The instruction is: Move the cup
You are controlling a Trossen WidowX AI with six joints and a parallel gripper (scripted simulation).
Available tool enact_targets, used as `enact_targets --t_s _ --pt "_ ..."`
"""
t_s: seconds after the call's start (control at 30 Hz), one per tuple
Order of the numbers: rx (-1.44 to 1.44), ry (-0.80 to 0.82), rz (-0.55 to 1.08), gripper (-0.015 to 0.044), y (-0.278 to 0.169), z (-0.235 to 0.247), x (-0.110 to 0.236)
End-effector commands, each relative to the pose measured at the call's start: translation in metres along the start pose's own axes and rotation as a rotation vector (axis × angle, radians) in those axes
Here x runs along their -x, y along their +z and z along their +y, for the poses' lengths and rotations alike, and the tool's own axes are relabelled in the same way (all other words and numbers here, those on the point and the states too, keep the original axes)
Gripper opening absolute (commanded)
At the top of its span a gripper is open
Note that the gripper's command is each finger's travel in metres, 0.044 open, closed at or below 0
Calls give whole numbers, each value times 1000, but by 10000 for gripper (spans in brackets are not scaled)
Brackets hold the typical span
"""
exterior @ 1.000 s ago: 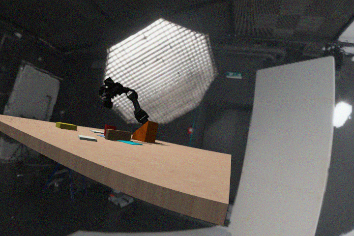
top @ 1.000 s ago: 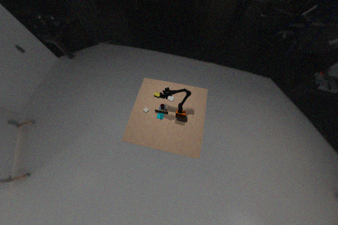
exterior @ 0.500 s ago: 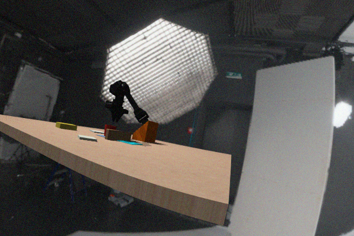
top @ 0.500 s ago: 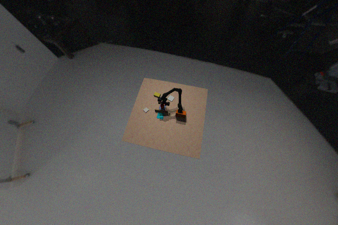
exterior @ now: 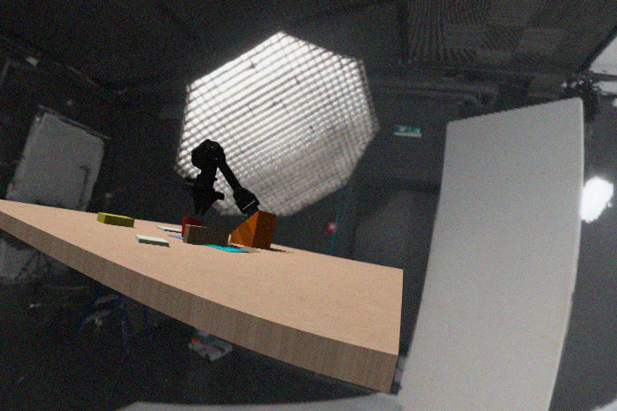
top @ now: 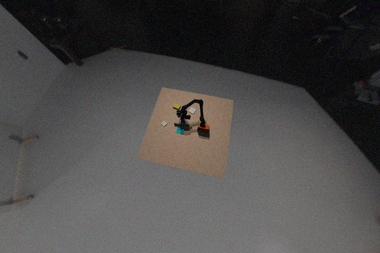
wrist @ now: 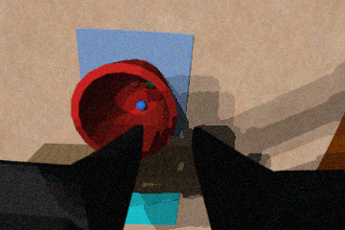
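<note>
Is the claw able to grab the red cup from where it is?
Probably yes. The claw hangs just above the red cup on its blue pad, holding nothing, with nothing between them.
</note>
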State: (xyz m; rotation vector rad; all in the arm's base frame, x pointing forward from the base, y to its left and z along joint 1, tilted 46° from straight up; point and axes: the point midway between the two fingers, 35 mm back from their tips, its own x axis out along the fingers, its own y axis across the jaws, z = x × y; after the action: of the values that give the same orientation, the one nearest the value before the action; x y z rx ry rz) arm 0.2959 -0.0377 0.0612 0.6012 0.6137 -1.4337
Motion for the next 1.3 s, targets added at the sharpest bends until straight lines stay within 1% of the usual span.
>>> enact_targets --t_s 0.0,1.0,1.2,1.27 --pt "10 -7 -6 148 -1 -1 -7" --pt "9 -7 -9 148 0 -2 -56" --pt "9 -7 -10 148 1 -2 -58" --pt "2 -4 -5 95 1 -2 -56"
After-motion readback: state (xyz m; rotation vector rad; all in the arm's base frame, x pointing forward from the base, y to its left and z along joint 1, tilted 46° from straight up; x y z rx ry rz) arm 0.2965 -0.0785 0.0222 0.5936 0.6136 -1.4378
